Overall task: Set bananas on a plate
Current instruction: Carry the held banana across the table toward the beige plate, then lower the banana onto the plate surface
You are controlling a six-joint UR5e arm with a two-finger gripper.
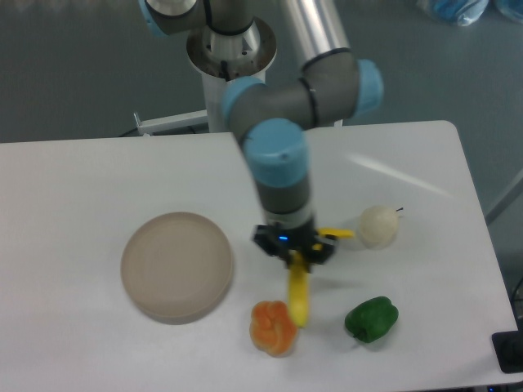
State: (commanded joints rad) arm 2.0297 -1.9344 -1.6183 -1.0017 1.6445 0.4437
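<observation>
My gripper [294, 255] is shut on the yellow banana [299, 294], which hangs from it above the table with its lower tip near the orange pepper. A thin yellow end [339, 233] sticks out to the right of the fingers. The beige round plate [176, 265] lies empty on the table, to the left of the gripper and apart from it.
A lumpy orange pepper [274, 327] sits just below and left of the banana's tip. A green pepper [371, 319] lies at the front right. A whitish round bulb [378, 226] rests to the right of the gripper. The robot's base [233, 61] stands at the back.
</observation>
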